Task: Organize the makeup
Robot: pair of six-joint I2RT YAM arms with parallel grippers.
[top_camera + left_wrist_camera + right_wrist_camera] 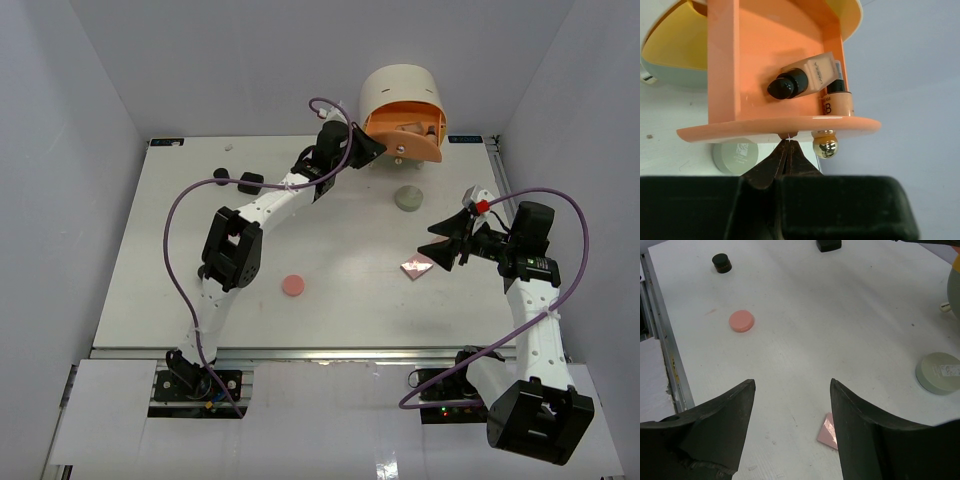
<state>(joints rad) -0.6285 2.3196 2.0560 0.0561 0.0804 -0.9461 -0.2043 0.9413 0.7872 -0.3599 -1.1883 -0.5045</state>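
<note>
Right hand spread open over white table; left hand clenched at orange drawer; grey walls.

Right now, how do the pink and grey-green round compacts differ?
The pink compact is smaller and plain; the grey-green compact is broader, with a printed label. Pink sits toward the table front; grey-green farther back, by the orange drawer. Both are round, lying flat.

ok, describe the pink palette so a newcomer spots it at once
Start at the cream drawer box at the table's far edge; come nearer, past the grey-green round compact. Just beyond lies the pink palette: flat, square and glossy, where its neighbours are round.
</note>
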